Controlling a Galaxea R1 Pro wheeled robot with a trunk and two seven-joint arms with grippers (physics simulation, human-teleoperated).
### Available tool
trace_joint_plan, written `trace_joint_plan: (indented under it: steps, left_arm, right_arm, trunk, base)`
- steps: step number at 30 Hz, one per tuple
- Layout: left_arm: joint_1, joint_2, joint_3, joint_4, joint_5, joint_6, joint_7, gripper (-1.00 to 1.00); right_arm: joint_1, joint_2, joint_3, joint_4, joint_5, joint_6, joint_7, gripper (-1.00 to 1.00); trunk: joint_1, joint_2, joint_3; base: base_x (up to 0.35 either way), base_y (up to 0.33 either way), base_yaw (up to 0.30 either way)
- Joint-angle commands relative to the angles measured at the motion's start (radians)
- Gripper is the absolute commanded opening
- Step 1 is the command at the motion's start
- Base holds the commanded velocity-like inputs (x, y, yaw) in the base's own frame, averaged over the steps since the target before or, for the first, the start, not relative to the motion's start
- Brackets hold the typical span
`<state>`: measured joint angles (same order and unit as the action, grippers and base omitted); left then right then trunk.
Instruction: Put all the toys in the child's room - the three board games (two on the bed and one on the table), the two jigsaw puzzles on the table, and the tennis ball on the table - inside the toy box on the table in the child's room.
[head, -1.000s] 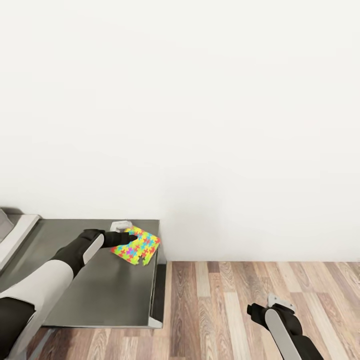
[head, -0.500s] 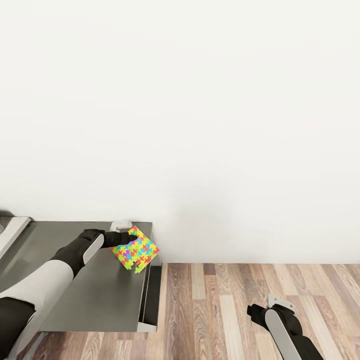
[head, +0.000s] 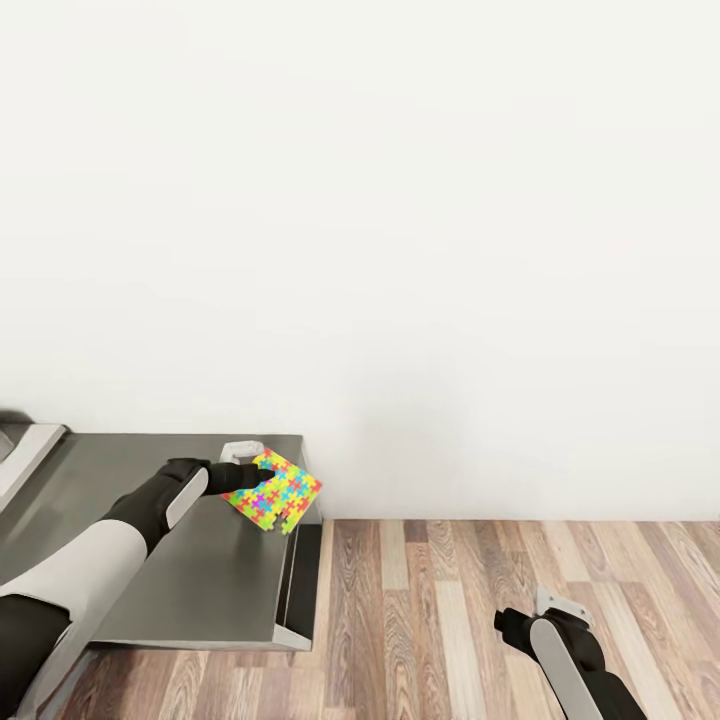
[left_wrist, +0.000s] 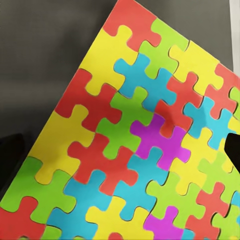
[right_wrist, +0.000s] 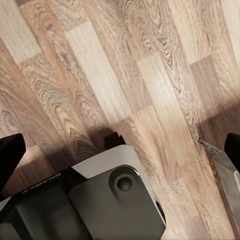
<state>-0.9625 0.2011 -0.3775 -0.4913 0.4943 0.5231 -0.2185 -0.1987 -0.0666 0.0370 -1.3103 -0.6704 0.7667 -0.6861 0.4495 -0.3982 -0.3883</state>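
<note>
Multicolour item: jigsaw puzzle (head: 272, 491), clamped at its edge by the left end effector (head: 238, 478), raised over the dark grey bench (head: 200, 570) corner.
Handling: keep it level; thin sheet may slip.
Right end effector (right_wrist: 120, 145): fingers apart, idle over the wood floor (head: 520, 600).
Room: white wall (head: 400, 200) at 12 o'clock.

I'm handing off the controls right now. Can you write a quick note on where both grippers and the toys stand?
Left gripper: at the near edge of a jigsaw puzzle, which hangs tilted over the right end of the dark grey unit; looks gripped, with the fingertips in view.
Right gripper: in view; its arm hangs low over the wood floor, carrying nothing.
Done: one puzzle apparently picked up.
Left: get it into the toy box, then gather the other toys.
</note>
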Motion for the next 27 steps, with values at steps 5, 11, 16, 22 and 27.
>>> trace_joint_plan:
  steps: [5,11,16,22,27]
  left_arm:
    - [-0.001,0.001,-0.004,-0.001,0.003,0.003,-0.001,1.00]
    - [-0.001,0.001,-0.004,-0.001,0.003,0.003,-0.001,1.00]
    - [-0.001,0.000,-0.004,-0.001,0.003,0.004,-0.001,1.00]
    - [-0.001,0.003,-0.002,-0.001,0.003,0.003,-0.003,1.00]
    - [-0.001,0.008,0.004,-0.002,0.004,0.003,-0.005,1.00]
  right_arm:
    - [-0.001,-0.001,0.002,-0.001,-0.009,0.002,-0.010,1.00]
    - [-0.001,-0.001,0.001,0.000,-0.010,0.002,-0.010,1.00]
    - [-0.001,-0.002,0.001,0.000,-0.010,0.002,-0.010,1.00]
    - [-0.001,-0.002,0.001,0.000,-0.010,0.002,-0.010,1.00]
    - [-0.001,-0.002,0.001,0.000,-0.011,0.002,-0.010,1.00]
  trunk:
    - [0.001,-0.002,-0.002]
    - [0.001,-0.002,-0.002]
    - [0.001,-0.002,-0.002]
    - [0.001,-0.002,-0.002]
    - [0.001,-0.002,-0.002]
  base:
    - [-0.007,-0.003,0.000]
    - [-0.002,0.000,0.000]
    - [-0.090,-0.022,0.000]
    - [-0.031,-0.012,0.000]
    - [-0.004,-0.002,0.000]
